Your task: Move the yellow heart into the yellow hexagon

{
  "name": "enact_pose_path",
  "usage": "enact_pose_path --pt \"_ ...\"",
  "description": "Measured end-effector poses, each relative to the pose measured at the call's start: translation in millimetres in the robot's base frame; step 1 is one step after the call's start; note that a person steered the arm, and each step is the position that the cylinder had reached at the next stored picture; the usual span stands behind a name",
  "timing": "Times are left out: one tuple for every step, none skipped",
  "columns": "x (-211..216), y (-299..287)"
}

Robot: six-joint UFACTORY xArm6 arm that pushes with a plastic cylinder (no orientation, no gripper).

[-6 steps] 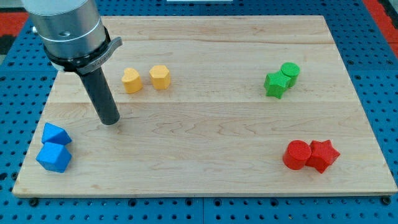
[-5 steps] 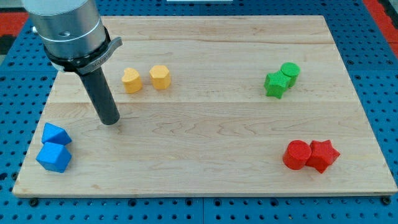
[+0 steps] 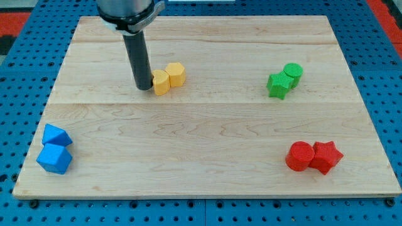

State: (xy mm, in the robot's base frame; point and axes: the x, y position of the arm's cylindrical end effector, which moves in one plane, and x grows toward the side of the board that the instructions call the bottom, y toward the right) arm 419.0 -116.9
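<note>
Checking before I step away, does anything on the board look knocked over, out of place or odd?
Nothing stands out. My tip sits against the yellow heart, which touches the yellow hexagon. The blue, green and red pairs sit upright on the board.

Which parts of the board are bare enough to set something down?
Bare: the wide middle between the yellow pair and green pair, and the bottom strip between the blue pair and red pair. Crowded: around my tip, against the yellow heart.
</note>
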Motion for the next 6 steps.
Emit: enact_pose_path --pt "43 20" --pt "43 22" --pt "43 22" --pt "41 21" --pt "19 58" --pt "2 100"
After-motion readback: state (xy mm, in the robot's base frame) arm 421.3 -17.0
